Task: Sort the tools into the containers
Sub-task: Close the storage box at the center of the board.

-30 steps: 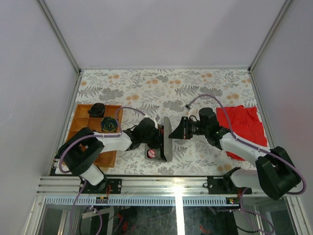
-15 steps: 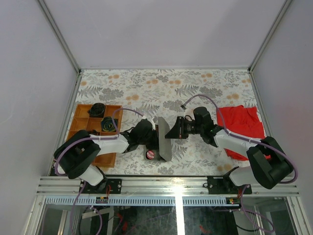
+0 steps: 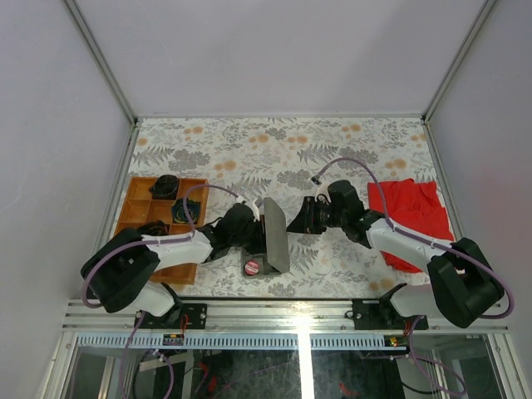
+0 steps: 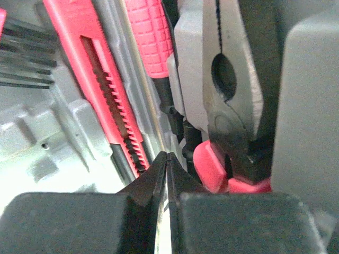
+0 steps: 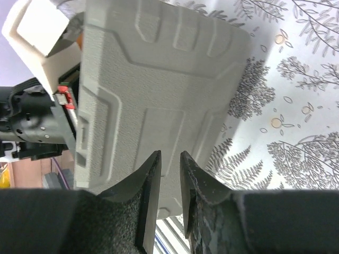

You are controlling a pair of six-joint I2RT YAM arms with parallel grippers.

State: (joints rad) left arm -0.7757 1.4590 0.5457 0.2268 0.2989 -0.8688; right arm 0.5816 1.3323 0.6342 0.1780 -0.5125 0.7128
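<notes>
Floral table (image 3: 332, 150) bears grey case (image 3: 275, 234), lid raised.

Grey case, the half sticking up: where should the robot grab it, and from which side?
Pinch the grey case by the thin free edge of its raised half, coming from the right, where the right gripper faces its outer side. That half stands nearly upright, so probably only the edge fits between fingers.

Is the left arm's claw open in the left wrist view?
No, the left claw is shut, its jaws pressed tip to tip in front of the flat grey plastic tool case.
</notes>
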